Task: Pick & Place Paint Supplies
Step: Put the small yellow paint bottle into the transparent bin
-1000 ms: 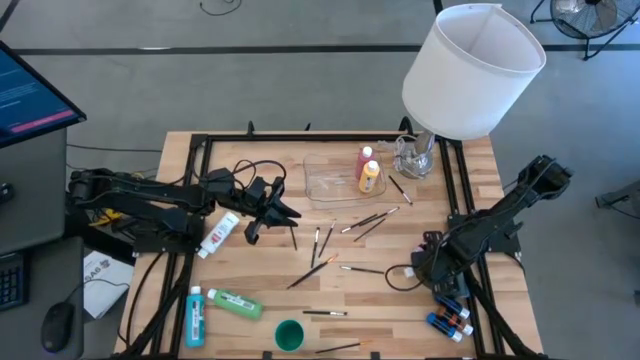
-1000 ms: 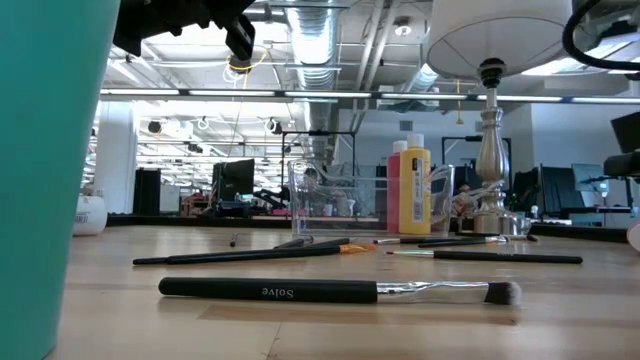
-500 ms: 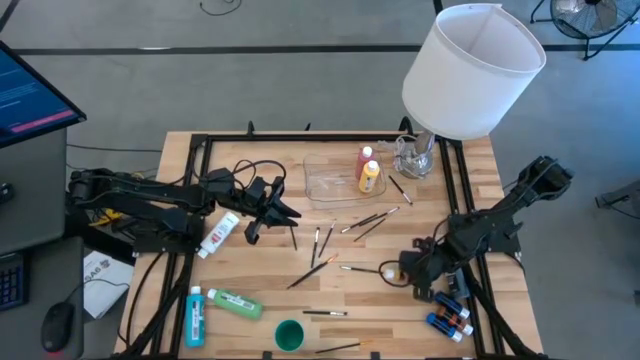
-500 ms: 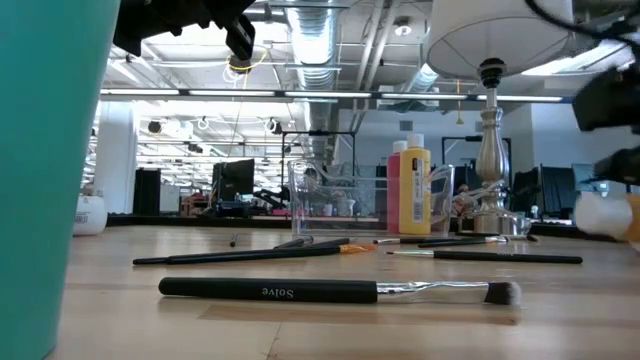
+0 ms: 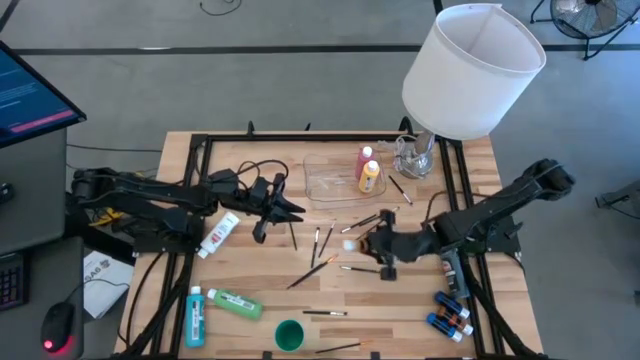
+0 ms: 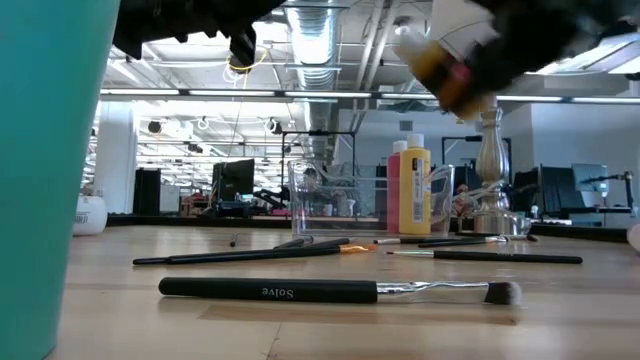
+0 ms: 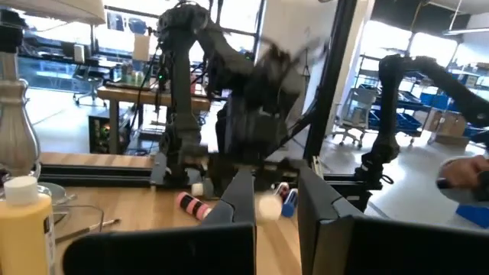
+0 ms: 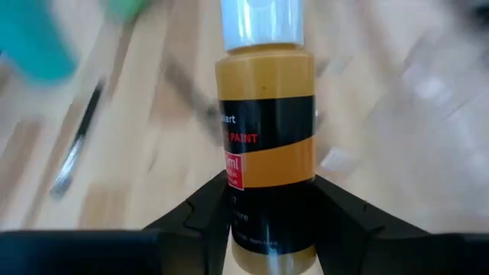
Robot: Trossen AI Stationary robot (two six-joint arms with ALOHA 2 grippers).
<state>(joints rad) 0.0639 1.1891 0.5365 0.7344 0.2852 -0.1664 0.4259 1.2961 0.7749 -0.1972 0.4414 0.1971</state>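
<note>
Ochre paint bottle [image 8: 265, 145] clamped in right gripper [image 5: 372, 243] jaws above table; left gripper [image 5: 292, 211] jaws closed, empty.

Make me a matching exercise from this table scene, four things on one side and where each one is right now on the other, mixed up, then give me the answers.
Things:
1. ochre paint bottle
2. green paint bottle
3. yellow paint bottle
4. teal cup

Places:
A. standing upright in the clear tray
B. lying on its side on the wood near the table's front left
C. held in the right claw, off the table
D. standing at the front edge of the table

Pairs: 1-C, 2-B, 3-A, 4-D
</note>
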